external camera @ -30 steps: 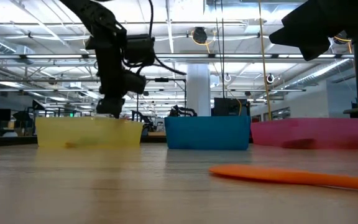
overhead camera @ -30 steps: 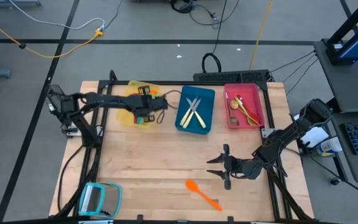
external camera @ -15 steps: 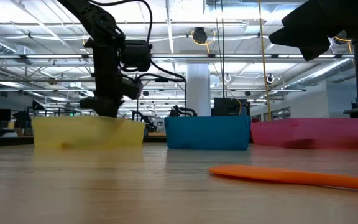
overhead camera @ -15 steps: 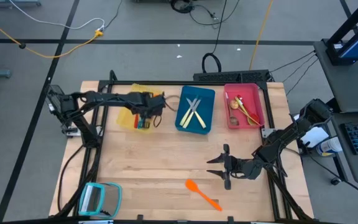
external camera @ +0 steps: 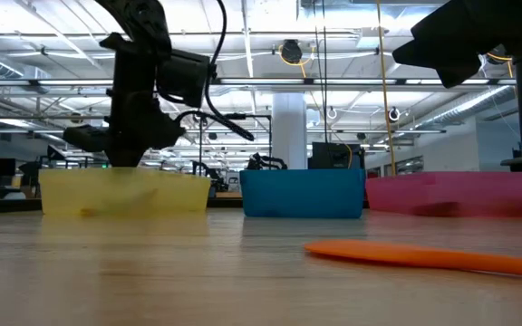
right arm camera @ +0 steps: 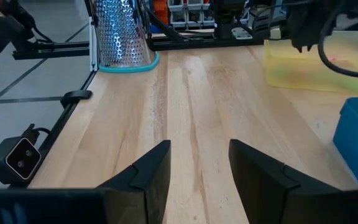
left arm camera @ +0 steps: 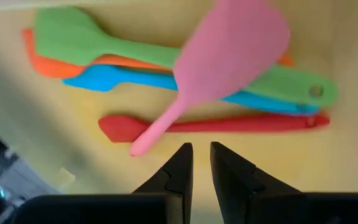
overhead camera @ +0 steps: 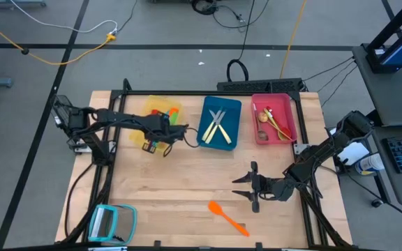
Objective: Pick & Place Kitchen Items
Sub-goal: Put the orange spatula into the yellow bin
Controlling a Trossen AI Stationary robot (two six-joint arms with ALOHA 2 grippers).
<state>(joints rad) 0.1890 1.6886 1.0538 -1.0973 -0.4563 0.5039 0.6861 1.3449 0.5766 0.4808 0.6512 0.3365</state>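
High view: left gripper (overhead camera: 160,148), empty and nearly closed, over yellow tray (overhead camera: 142,126); right gripper (overhead camera: 245,189) open beside orange spatula (overhead camera: 227,217).

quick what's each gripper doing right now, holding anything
left gripper: fingers nearly shut, empty, above the utensils in the yellow tray.
right gripper: open, empty, above bare table, near the orange spatula.
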